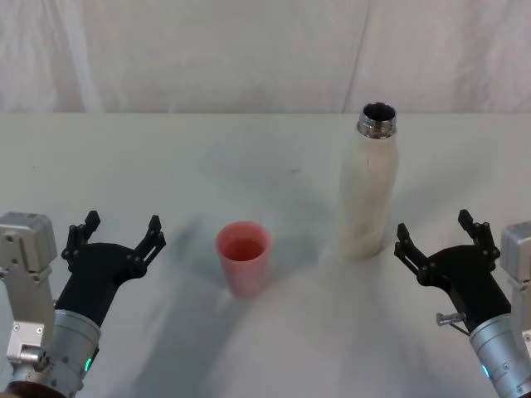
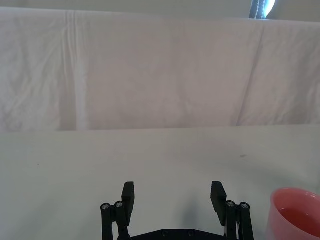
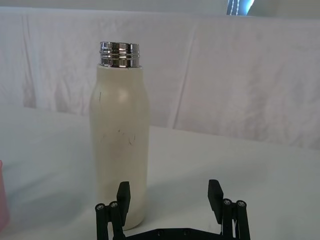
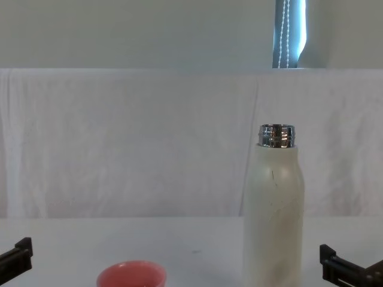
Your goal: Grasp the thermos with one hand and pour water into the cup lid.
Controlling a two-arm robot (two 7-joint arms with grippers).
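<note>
White cloth hangs behind the table [image 1: 166, 157]. Beside the thermos [image 1: 367, 186], the right gripper [image 1: 438, 236] waits wide open, probably ready to grab. Farther off, past the cup lid [image 1: 243, 257], the left gripper [image 1: 116, 236] rests open too.

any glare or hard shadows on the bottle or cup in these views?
Head view: soft, blurred shadows spread on the table around the cup and beside the bottle; no hard edges. Right wrist view: bright highlights on the bottle's steel neck, the cream body matte. Chest view: a bright window strip behind the bottle, slight shine on the neck.
</note>
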